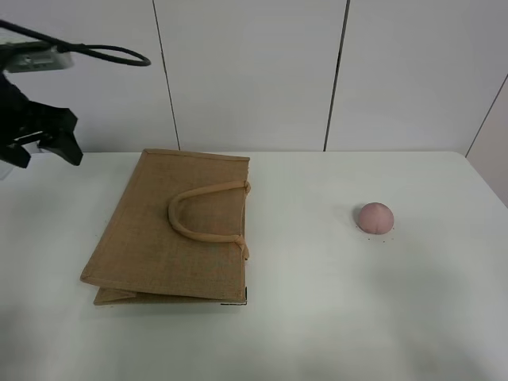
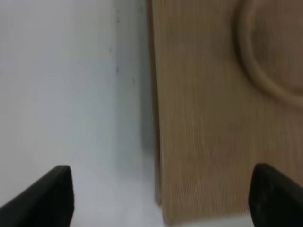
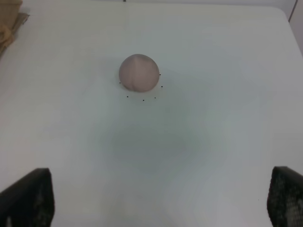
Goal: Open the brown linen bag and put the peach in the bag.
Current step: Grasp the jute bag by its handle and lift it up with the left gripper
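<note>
The brown linen bag (image 1: 171,226) lies flat toward the table's (image 1: 317,317) left edge. The peach (image 1: 375,217) sits near the right edge, well apart from it. The left end effector (image 2: 161,196) hangs by the far left corner, fingers wide apart. The right end effector (image 3: 158,198), also spread wide, faces the peach.

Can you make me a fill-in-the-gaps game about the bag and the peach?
The brown linen bag lies ___ on the table, not upright.
In the high view, the peach sits to the bag's ___.
The left gripper and right gripper both have their jaws ___.
Missing words: flat; right; open.
</note>
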